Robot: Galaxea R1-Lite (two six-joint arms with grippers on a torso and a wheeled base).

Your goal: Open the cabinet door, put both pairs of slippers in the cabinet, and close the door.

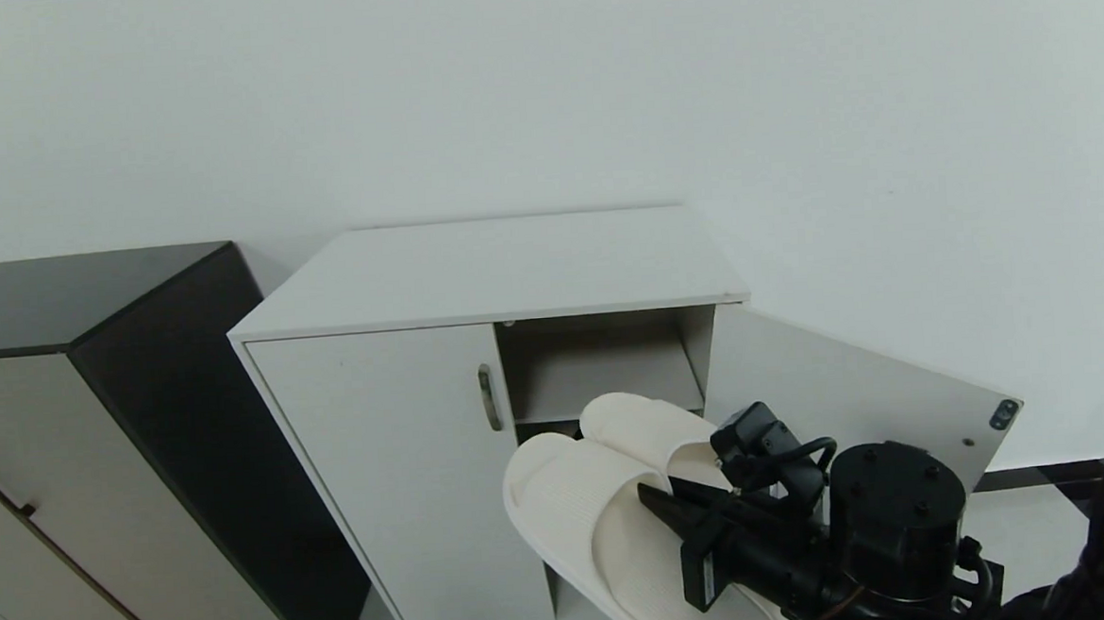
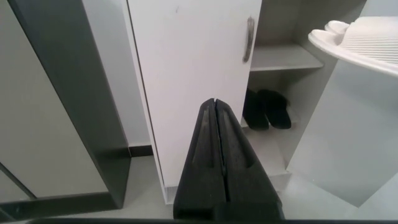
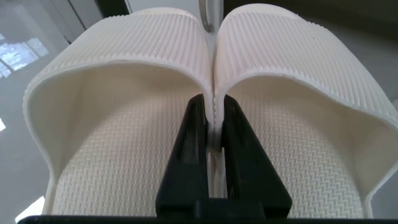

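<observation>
The right gripper [image 3: 213, 109] is nearest the lens. Its two black fingers [image 3: 186, 155] are clamped on the touching inner walls of the white slippers [image 3: 124, 93]. One slipper lies to each side of the fingers, and the ribbed straps arch over and past the fingertips.

Ahead of the fingertips stands the white cabinet [image 1: 493, 266]. Its right door [image 1: 850, 398] is swung wide open, beyond the right side of the fingers. Its left door [image 1: 381, 470] is shut, off to their left. Further left is a dark-sided cabinet [image 1: 168, 368], cut by the frame edge.

In the head view the white pair is held in front of the open half, toes toward the opening and not yet inside. It hides most of the lower compartment. The heels run off the bottom of the frame, and the black wrist covers part of the nearer slipper. The shelf [image 1: 603, 383] shows just above the toes.

A dark pair of footwear [image 2: 267, 111] sits on a lower shelf in the cabinet, too dim to make out in detail. The slim handle [image 1: 489, 398] is on the shut door's edge.

The right arm enters from the lower right, with the wrist angled up and left toward the opening. The left gripper [image 2: 214, 102] has its fingers pressed together on nothing and points at the shut door's lower part.
</observation>
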